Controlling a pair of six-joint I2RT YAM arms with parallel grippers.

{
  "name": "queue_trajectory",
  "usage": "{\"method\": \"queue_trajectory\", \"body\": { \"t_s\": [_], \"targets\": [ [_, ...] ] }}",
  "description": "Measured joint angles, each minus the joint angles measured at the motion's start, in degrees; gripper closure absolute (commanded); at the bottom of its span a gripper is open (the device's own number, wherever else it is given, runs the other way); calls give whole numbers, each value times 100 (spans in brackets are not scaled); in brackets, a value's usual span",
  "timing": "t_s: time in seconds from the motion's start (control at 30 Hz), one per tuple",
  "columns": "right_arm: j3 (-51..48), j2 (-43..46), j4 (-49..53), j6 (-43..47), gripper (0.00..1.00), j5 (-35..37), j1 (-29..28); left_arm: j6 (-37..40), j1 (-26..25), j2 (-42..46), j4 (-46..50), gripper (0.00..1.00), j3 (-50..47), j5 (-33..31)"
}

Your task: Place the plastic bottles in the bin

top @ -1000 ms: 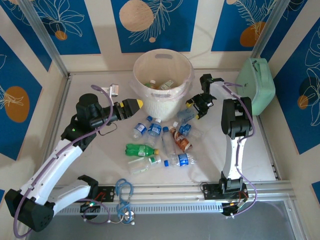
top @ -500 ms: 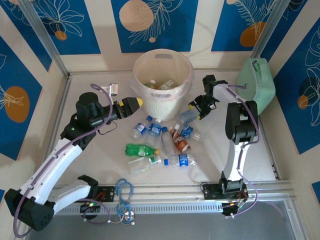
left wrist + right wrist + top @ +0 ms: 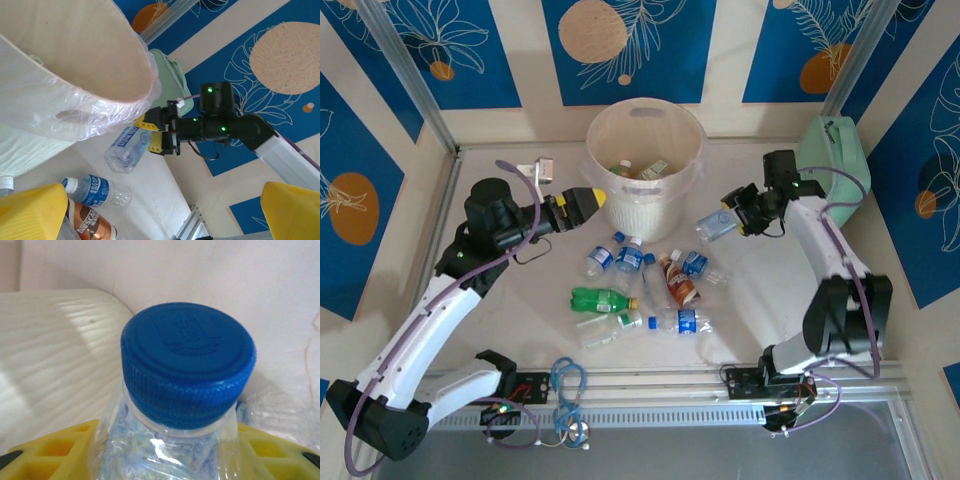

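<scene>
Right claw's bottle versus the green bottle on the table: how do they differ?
The held bottle is clear with a blue cap; the green bottle has a yellow cap. The held bottle sits in the right claw; the green bottle lies on the table. Both are outside the bin.

The right gripper (image 3: 730,221) is carrying a clear blue-labelled bottle (image 3: 714,229) upward, off the table, while the left gripper (image 3: 582,203) is edging farther toward the bin (image 3: 650,205).

Bright, even light fell from above; shadows on the table (image 3: 760,290) were faint, and the bin (image 3: 65,50) looked washed out.
</scene>
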State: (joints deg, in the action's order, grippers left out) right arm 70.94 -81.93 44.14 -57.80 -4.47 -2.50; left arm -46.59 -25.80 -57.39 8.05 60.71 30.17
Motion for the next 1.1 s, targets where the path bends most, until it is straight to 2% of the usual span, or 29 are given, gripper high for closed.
{"method": "queue_trajectory", "body": {
  "t_s": [0.23,0.47,0.57,0.67,0.87,1.1],
  "targets": [
    [-271,1775,57,350,47,-81,4,214,-341,-365,9,0,284,374],
    [-297,2916,-376,299,46,-780,-267,122,-776,-809,-533,0,444,772],
    [-302,3073,-734,122,46,-988,-573,-52,-890,-981,-944,0,446,892],
    [-208,3008,-901,28,46,-1014,-1001,37,-1043,-1062,-907,0,584,905],
    [251,2623,-1088,-7,46,-988,-1690,756,-1390,-1137,-382,0,1139,848],
    [393,2538,-1224,-76,45,-905,-2096,1681,-1801,-1296,452,0,1576,422]
  ]
}}
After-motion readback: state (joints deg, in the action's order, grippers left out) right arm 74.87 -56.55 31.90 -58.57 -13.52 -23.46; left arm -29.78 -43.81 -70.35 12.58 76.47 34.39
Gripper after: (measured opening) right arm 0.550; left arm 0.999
